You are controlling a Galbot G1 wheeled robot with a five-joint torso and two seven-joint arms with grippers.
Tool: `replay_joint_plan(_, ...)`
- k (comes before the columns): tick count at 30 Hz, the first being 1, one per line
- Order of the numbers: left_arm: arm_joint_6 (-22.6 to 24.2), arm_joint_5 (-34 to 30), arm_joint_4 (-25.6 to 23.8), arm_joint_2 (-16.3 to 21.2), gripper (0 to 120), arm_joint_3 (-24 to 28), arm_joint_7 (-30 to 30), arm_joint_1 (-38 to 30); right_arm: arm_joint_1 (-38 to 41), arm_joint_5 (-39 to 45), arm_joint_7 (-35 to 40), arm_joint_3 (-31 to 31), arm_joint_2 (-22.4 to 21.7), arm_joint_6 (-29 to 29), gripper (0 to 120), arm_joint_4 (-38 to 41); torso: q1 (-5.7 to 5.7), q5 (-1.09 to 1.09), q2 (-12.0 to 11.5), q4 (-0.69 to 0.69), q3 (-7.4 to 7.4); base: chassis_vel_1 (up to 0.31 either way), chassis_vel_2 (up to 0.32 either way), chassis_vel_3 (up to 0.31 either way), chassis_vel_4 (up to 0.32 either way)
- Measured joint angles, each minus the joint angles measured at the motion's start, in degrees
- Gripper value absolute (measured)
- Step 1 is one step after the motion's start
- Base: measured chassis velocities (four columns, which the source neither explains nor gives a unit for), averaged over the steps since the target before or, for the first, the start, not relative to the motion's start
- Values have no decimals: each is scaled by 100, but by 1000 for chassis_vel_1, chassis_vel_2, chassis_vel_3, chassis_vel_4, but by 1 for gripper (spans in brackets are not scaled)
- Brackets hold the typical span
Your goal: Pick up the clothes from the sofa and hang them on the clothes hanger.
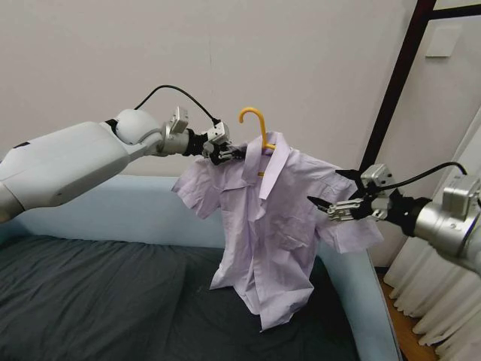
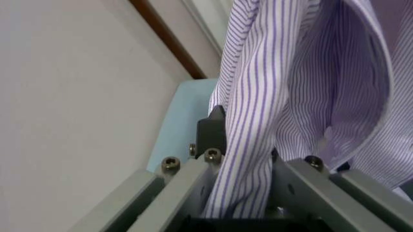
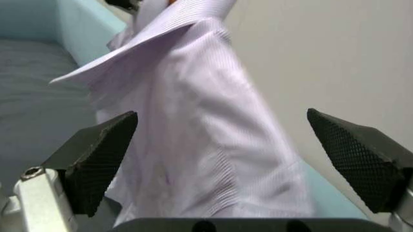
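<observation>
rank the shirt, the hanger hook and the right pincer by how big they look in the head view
1. shirt, by far the largest.
2. right pincer, open beside the sleeve.
3. hanger hook, the smallest.
The pincer may be nearer the camera than the hook, so that gap is less sure.

Hanger (image 1: 254, 120) body mostly hidden under shirt (image 1: 270, 226), hook and bits in collar opening visible. Left gripper (image 1: 224, 153) fingertips buried in shoulder fabric, probably clamped. Shirt blurred in right wrist view. Sofa (image 1: 90, 214) cut off near and left.
</observation>
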Motion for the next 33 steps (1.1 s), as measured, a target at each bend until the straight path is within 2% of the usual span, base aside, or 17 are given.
replay_joint_plan(3, -24, 94, -112, -30, 0, -63, 26, 88, 46, 162, -66, 17, -204, -79, 100, -46, 0, 2, 1, -2, 0, 0, 0, 0, 0)
replay_joint_plan(6, -30, 158, -207, -22, 0, -136, 33, 169, 43, 217, -265, 20, -380, -272, 100, -6, 0, 0, 1, 2, 0, 0, 0, 0, 0)
replay_joint_plan(14, -43, 233, -323, -41, 0, -151, 44, 230, 28, 509, -312, 18, -426, -458, 98, 41, 0, 0, 0, 3, 0, 0, 0, 0, 0)
replay_joint_plan(18, -27, 250, -509, -46, 0, -151, 37, 245, -22, 610, -324, -2, -452, -622, 82, 171, -1, 0, 1, 1, 0, 0, 0, 0, 0)
replay_joint_plan(19, -27, 250, -509, -46, 0, -151, 37, 245, -22, 610, -324, -2, -452, -622, 82, 171, -1, 0, 1, 1, 0, 0, 0, 0, 0)
replay_joint_plan(22, 2, 270, -693, 0, 0, -153, 15, 281, -37, 692, -301, -20, -446, -682, 67, 208, 0, 0, 0, 3, 0, 0, 0, 0, 0)
replay_joint_plan(23, 2, 270, -693, 0, 0, -153, 15, 281, -37, 692, -301, -20, -446, -682, 67, 208, 0, 0, 0, 3, 0, 0, 0, 0, 0)
replay_joint_plan(25, 15, 318, -772, 28, 0, -168, -16, 322, -54, 753, -295, -27, -479, -687, 59, 235, 0, -1, 0, 2, 0, 0, 0, 0, 0)
replay_joint_plan(26, 15, 353, -805, 45, 0, -176, -26, 345, -66, 758, -299, -30, -506, -690, 53, 249, 0, -1, 1, 2, 0, 0, 0, 0, 0)
replay_joint_plan(28, 15, 364, -825, 53, 0, -178, -32, 355, -72, 758, -305, -32, -519, -691, 51, 258, 0, -1, 1, 2, 0, 0, 0, 0, 0)
replay_joint_plan(33, 14, 375, -935, 71, 0, -198, -90, 377, -111, 704, -394, -68, -571, -696, 26, 346, 0, -1, 1, 2, 0, 0, 0, 0, 0)
